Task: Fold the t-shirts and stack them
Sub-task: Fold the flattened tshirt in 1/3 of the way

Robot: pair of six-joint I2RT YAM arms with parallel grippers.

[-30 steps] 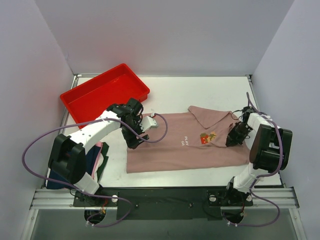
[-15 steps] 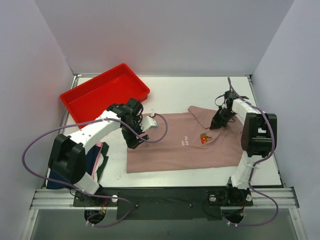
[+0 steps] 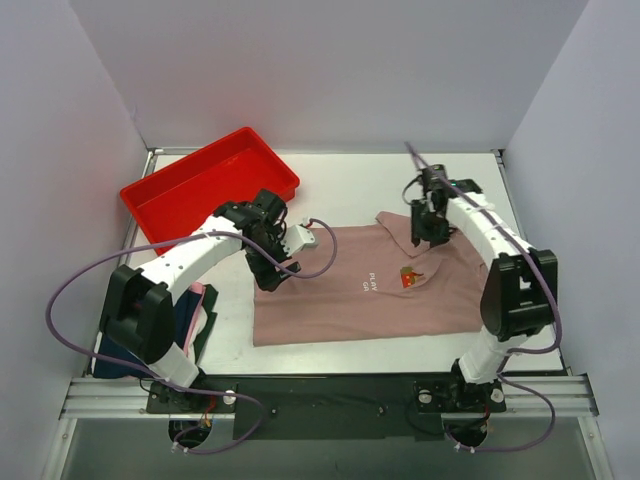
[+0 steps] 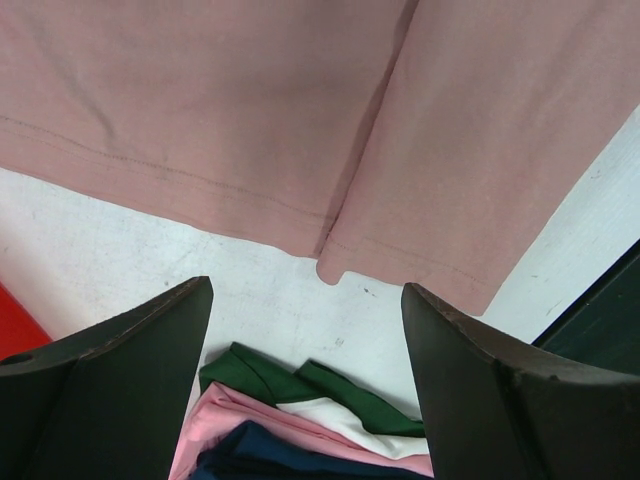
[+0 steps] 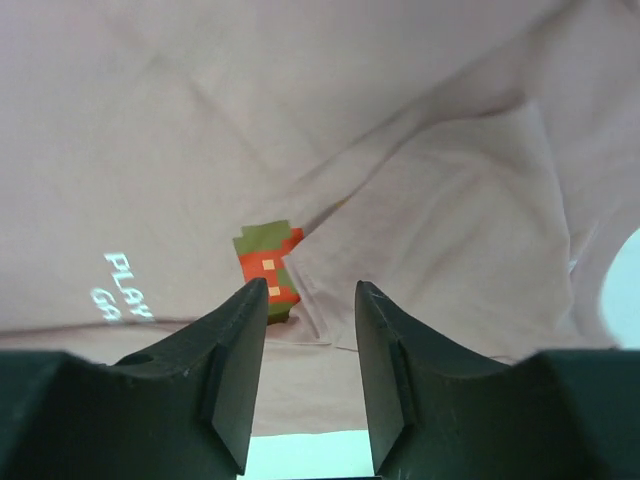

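Observation:
The dusty-pink t-shirt (image 3: 350, 300) lies flat in the middle of the table, its collar and right sleeve folded inward over the pixel chest print (image 3: 411, 277). My right gripper (image 3: 431, 230) hovers over that folded flap, jaws parted with nothing between them; in the right wrist view the right gripper (image 5: 311, 287) looks down on the print (image 5: 268, 262). My left gripper (image 3: 268, 268) stands wide open just above the shirt's left hem (image 4: 330, 245). The left gripper (image 4: 307, 290) holds nothing. A navy folded t-shirt (image 4: 250, 458) tops a stack at the left.
A red plastic tray (image 3: 210, 185) sits at the back left. The stack of folded clothes (image 3: 195, 312), green, white, pink and navy, lies near the left arm's base. White walls enclose the table on three sides.
The right gripper has travelled from the shirt's right side up to the collar, drawing the flap inward, and its jaws have parted off the cloth. The left gripper barely moved.

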